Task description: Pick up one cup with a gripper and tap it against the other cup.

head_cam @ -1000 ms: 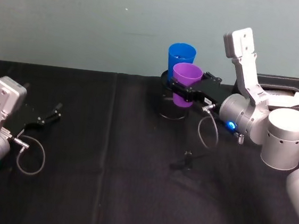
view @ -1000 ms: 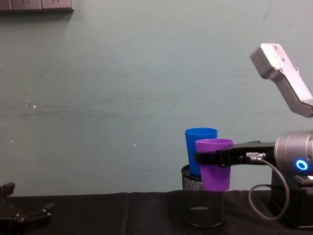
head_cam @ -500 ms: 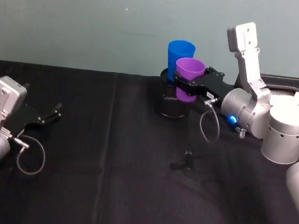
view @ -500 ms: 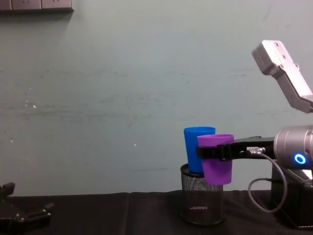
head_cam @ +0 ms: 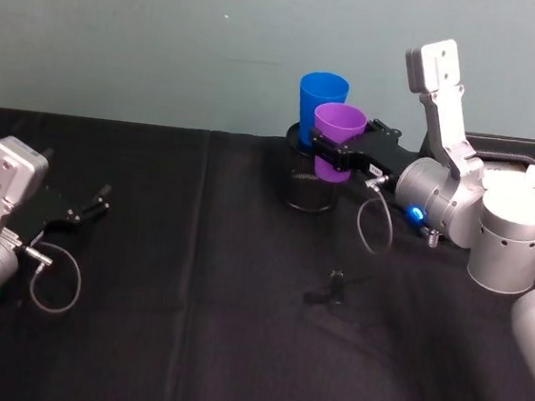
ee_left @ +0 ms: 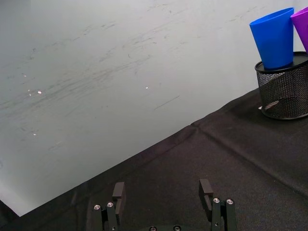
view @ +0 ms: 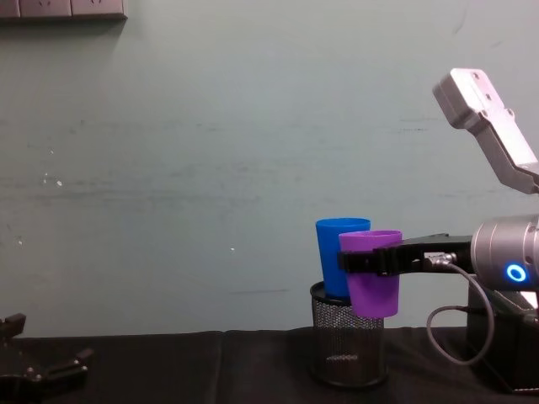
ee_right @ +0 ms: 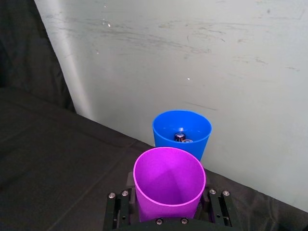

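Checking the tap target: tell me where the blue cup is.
The blue cup stands on the black mesh holder, centre-right in the head view, just behind the purple cup in the right pincer.

The right gripper point(head_cam: 331, 155) reaches in from the right, clamped around the purple cup point(head_cam: 339, 124) just above centre; the cup hangs upright, overlapping the blue cup point(head_cam: 322, 93), which stands on a black mesh holder point(head_cam: 304, 185); the left gripper point(head_cam: 91, 208) hovers at mid-left over the black cloth point(head_cam: 197, 327), fingers apart.
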{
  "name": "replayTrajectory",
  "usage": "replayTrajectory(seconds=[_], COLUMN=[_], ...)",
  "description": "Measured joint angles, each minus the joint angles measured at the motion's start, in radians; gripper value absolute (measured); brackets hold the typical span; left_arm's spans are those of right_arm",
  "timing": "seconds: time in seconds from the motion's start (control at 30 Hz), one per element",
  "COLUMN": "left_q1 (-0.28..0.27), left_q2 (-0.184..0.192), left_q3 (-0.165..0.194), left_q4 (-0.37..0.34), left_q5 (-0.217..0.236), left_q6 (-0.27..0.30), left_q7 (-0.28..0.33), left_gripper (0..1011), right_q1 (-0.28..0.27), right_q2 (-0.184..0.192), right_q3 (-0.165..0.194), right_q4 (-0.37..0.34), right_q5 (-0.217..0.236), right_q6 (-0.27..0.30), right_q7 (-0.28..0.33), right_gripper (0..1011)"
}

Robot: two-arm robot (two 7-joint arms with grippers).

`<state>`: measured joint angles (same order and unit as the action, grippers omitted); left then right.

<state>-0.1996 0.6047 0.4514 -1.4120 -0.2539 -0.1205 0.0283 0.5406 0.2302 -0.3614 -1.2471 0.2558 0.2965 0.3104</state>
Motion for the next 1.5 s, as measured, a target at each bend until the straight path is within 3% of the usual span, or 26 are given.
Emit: replayTrajectory(seconds=[1.5], left_q1=[0.0], left_q2=[0.0], left_q3=[0.0], left_q4=[0.0], left_q5=[0.0], left_q6=[0.0], left_q7=[0.0], left_gripper=[1000], right_q1=[-0.001], right_q2=[0.001], right_q3=[-0.001], right_q4=[-0.001], right_q5=[0.001], right_q6=[0.0], right_q7=[0.0], right_gripper=[744])
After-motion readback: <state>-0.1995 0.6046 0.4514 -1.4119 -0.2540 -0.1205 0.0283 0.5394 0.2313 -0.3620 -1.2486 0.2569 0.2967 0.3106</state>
